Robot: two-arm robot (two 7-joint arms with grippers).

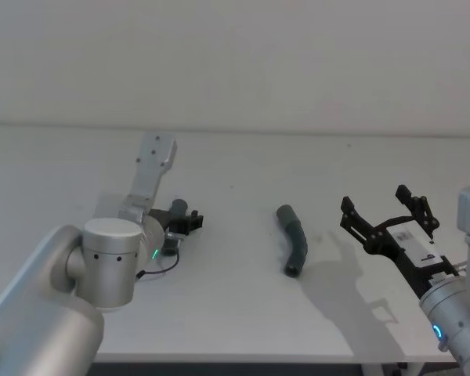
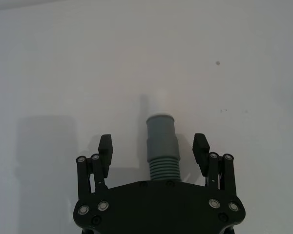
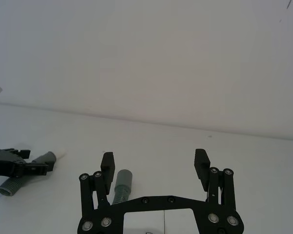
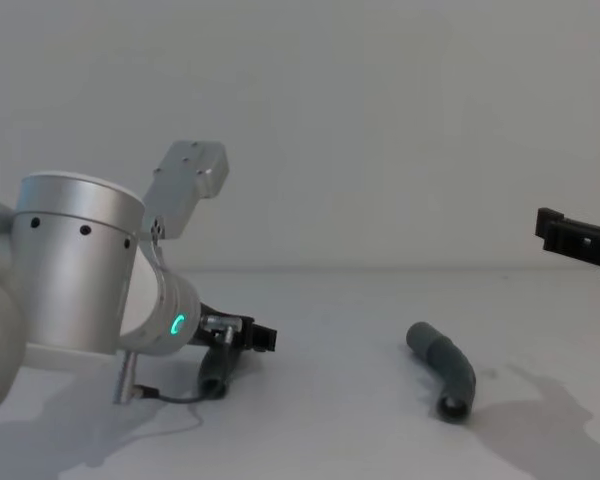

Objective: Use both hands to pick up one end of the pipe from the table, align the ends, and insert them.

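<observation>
The white table (image 1: 235, 164) spreads wide under everything; the left arm (image 1: 102, 262), thick and silver with a green ring, reaches in low over the table's left side; the right arm (image 1: 458, 313), with a blue ring, stands at the table's right edge; the left gripper (image 2: 153, 141) sits low near the surface with its fingers spread, and the nearly straight pipe piece (image 2: 161, 146) lies between them with a gap on each side, so neither pad touches it; the right gripper (image 1: 374, 197) hangs above the table with its jaws wide apart and nothing in them; the bent pipe piece (image 1: 295, 241) lies on the table between the two grippers, nearer the right one and apart from it; the straight piece's ribbed part lies toward the left gripper's palm and its smooth end (image 2: 160, 119) points away from it; the bent piece's open mouth (image 4: 450, 407) faces the robot.
</observation>
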